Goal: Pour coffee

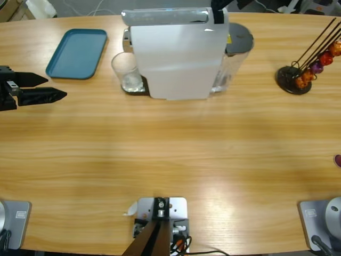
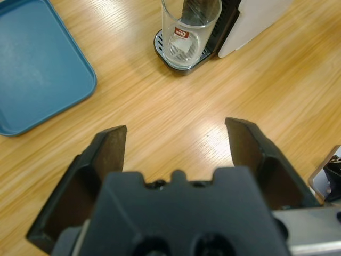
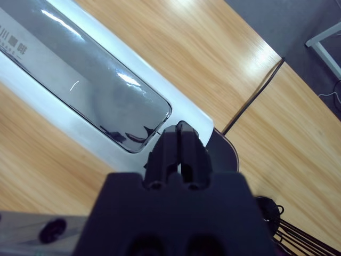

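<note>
High view shows your glass [image 1: 126, 72] on the drip tray at 9 o'clock of the machine [image 1: 178, 53]. Judge it light, rigid, slick and breakable, so hold its mid-wall, gently. Your left tool [image 1: 53, 88], jaws wide and empty, waits at its 8 o'clock. Your right tool [image 3: 181, 133], jaws together, sits over the machine's lid.

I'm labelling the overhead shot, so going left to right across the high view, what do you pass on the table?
Left gripper → blue tray → empty glass → white coffee machine → capsule rack with its coloured pods.
</note>
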